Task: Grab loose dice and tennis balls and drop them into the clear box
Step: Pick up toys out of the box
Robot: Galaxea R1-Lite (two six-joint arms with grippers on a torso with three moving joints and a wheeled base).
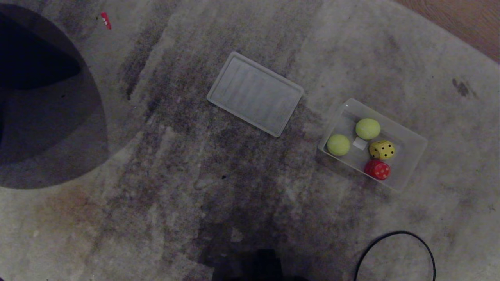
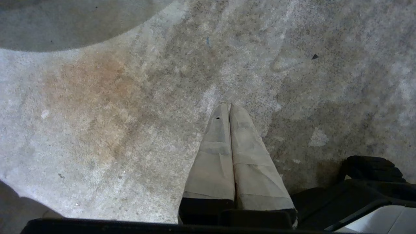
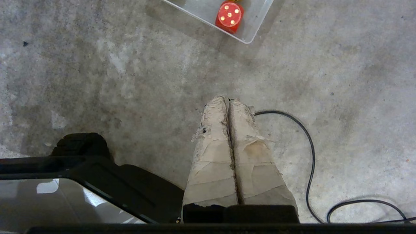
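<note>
Clear box [image 1: 410, 154]: lies on the grey rug [image 1: 195, 156], toward the rug's right side in the head view, set at a slant; in the right wrist view only one corner of it shows [image 3: 250, 32].
Tennis balls: both inside the clear box, one [image 1: 367, 128] by the far wall, the other [image 1: 338, 144] at the box's left end; a small white label [image 1: 359, 143] sits between them.
Yellow die [image 1: 382, 150]: inside the box, just beside the nearer-centre tennis ball.
Red die [image 1: 377, 169]: inside the box against the near wall, just beside the yellow die; in the right wrist view [image 3: 229, 16] its top face shows five pips.
Lid [image 1: 255, 93]: flat ribbed translucent sheet on the rug, left of the box and apart from it.
Right tool [image 3: 228, 100]: taped fingers pressed together, nothing between them; it hangs above bare rug, well apart from the box, with the red die ahead of its tips.
Left tool [image 2: 228, 105]: taped fingers closed against each other, empty, over bare rug.
Black cable [image 3: 308, 152]: curves on the rug just beside the right tool; its loop also shows at the rug's near right [image 1: 394, 234].
</note>
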